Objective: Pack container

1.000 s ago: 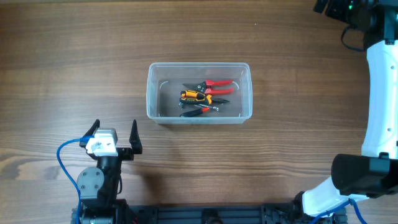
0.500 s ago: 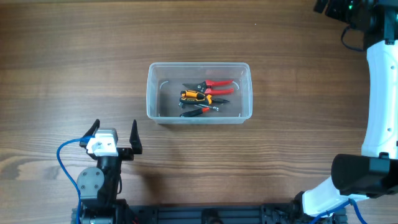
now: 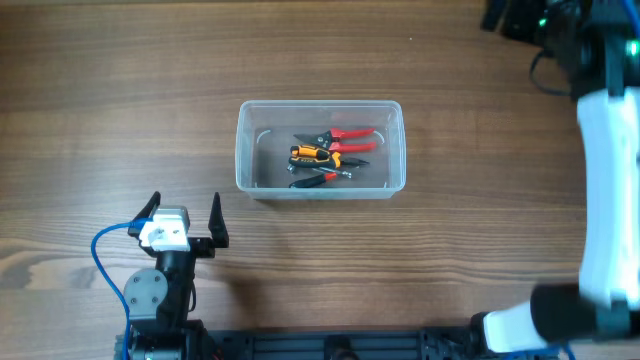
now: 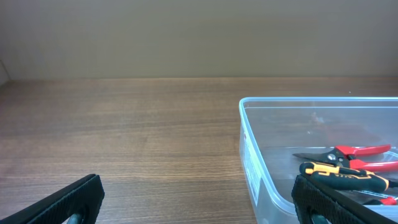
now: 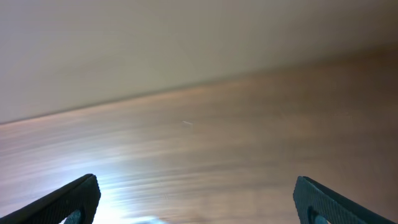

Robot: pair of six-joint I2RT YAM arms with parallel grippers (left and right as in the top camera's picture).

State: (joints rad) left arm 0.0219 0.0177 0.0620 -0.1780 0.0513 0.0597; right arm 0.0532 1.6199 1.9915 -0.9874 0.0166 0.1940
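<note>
The clear plastic container [image 3: 247, 150] stands mid-table. It holds red-handled pruning shears [image 3: 340, 133], a yellow-and-black tool [image 3: 310, 154] and a small dark pliers-like tool [image 3: 322, 177]. The left wrist view shows its near corner [image 4: 252, 155] with the shears [image 4: 348, 151] inside. My left gripper [image 3: 185, 212] is open and empty, below and left of the container, over bare wood [image 4: 196, 205]. My right gripper [image 3: 510, 12] is at the far right top edge, mostly out of frame; in its wrist view [image 5: 196, 202] the fingers are wide apart over blurred bare wood.
The wooden table [image 3: 120, 100] surrounds the container. My right arm's white link [image 3: 610, 170] runs down the right edge. A blue cable [image 3: 105, 262] loops beside the left arm's base at the front edge.
My right arm has shifted left at the top right corner and its wrist view is motion-blurred. The left arm and the container have not moved.
</note>
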